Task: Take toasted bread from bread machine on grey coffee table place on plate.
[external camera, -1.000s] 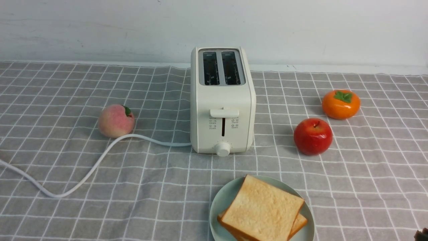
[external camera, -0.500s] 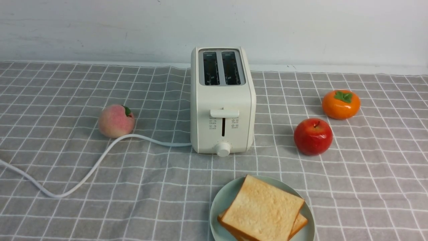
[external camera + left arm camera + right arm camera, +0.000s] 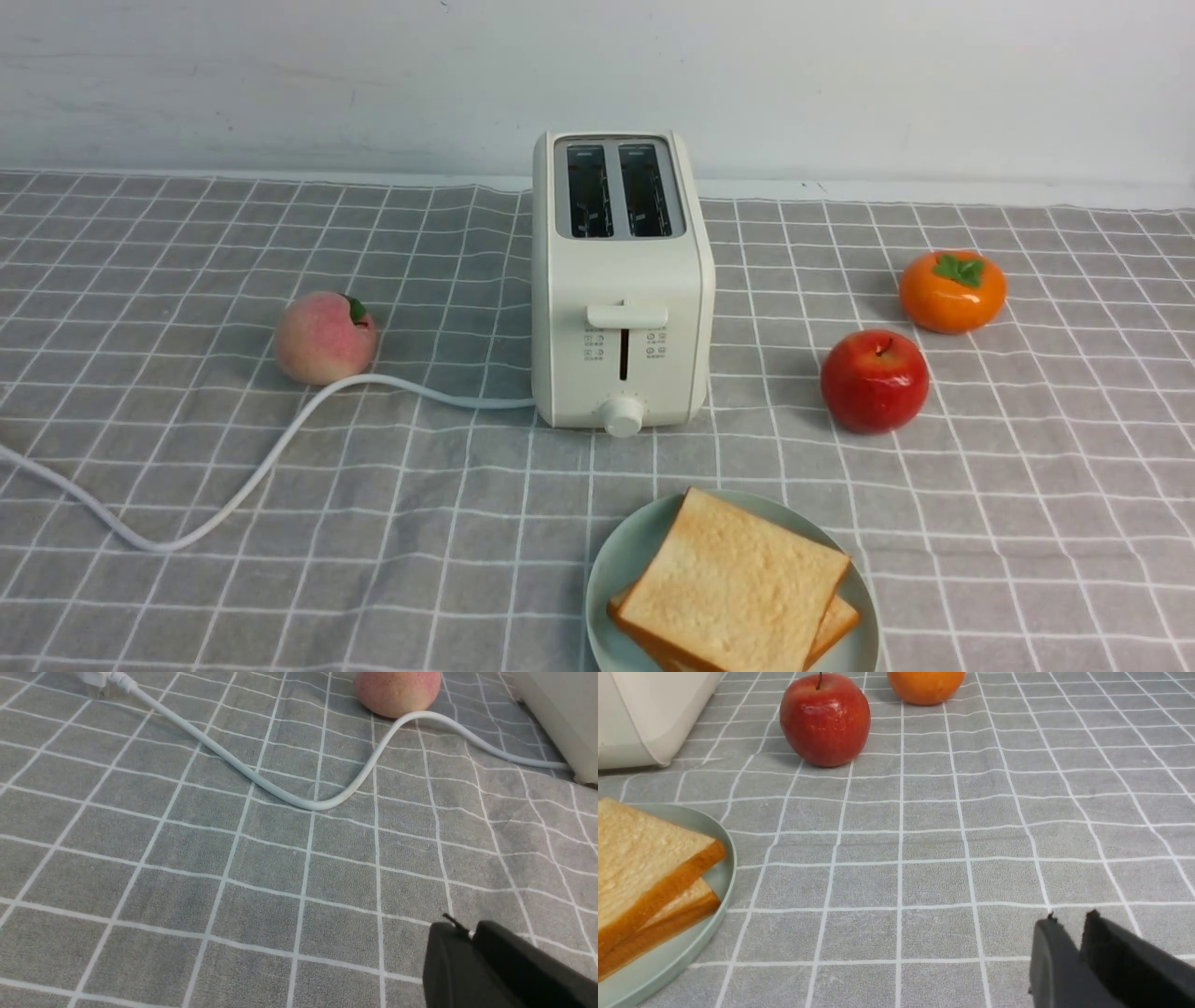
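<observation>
Both slices (image 3: 733, 583) stacked on plate (image 3: 731, 877), nearer right tool (image 3: 1069, 956); only small gap between its fingertips. Left tool (image 3: 462, 947) likewise narrow. I judge transfer complete; no grasp called for.

Our left gripper (image 3: 460, 931) shows its dark fingertips close together. Our right gripper (image 3: 1071, 926) has its fingertips near each other, a narrow gap between them
</observation>
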`<state>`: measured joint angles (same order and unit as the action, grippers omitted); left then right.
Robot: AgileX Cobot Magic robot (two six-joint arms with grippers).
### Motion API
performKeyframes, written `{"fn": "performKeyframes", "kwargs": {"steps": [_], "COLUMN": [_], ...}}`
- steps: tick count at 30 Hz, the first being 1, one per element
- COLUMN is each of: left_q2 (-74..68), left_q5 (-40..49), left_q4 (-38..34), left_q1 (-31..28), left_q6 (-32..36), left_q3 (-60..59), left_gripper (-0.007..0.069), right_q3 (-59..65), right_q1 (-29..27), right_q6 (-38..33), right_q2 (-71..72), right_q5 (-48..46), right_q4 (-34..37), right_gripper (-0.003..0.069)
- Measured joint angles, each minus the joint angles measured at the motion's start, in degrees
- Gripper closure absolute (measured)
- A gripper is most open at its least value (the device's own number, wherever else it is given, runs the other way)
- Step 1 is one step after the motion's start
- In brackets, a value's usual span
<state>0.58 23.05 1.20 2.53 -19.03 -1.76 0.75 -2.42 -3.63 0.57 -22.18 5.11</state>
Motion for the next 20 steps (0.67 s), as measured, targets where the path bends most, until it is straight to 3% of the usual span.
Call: {"fn": "performKeyframes", "kwargs": {"steps": [20], "left_q2": [0.00], "left_q5": [0.00], "left_q4": [0.00], "left_q1": [0.00], "left_q6": [0.00], "left_q3": [0.00], "left_gripper": [0.0550], "right_q3": [0.00], "right_q1": [0.00], "right_q6": [0.00], "right_q2": [0.00], "right_q5": [0.00], "right_q4": [0.00], "right_gripper": [0.0546]}}
